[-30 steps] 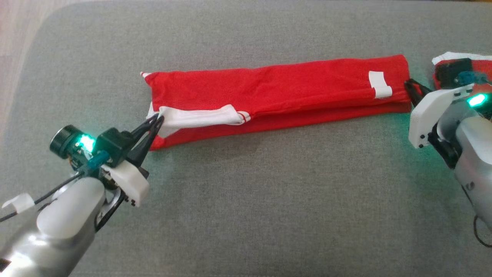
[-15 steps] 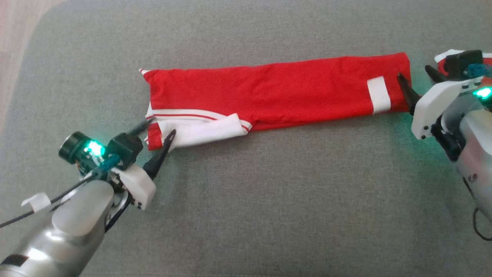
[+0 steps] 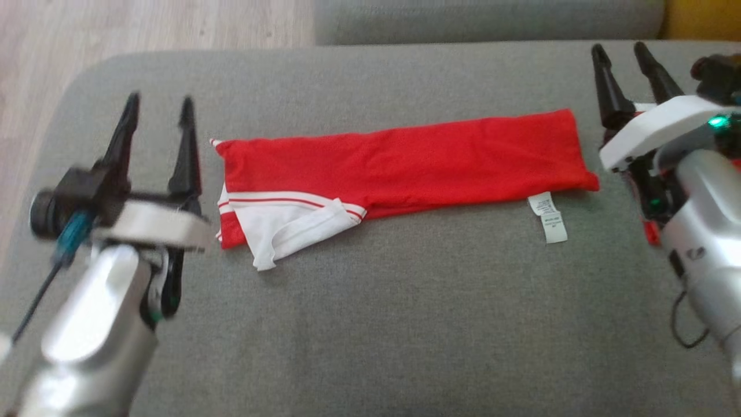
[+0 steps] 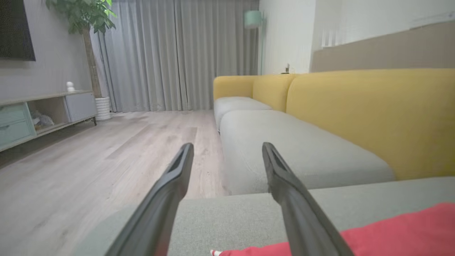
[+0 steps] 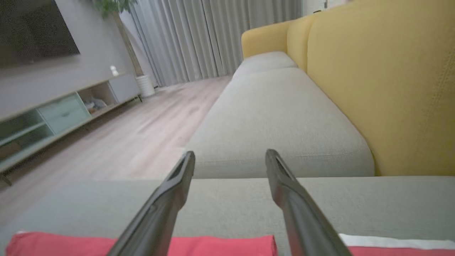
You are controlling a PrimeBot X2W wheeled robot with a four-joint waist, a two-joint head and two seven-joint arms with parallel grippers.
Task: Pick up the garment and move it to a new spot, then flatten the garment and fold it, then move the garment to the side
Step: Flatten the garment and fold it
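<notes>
- Garment is lying as a long folded red strip on the grey cushion, between both grippers.
- Left gripper is standing open and empty, just beside the white-trimmed end.
- Right gripper is standing open and empty, just beside the other end.

Head camera looks down; wrist cameras sit low, sharing the garment.

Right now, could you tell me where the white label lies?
In the head view, the label lies on the grey cushion at the near edge of the garment, towards the right gripper.
</notes>
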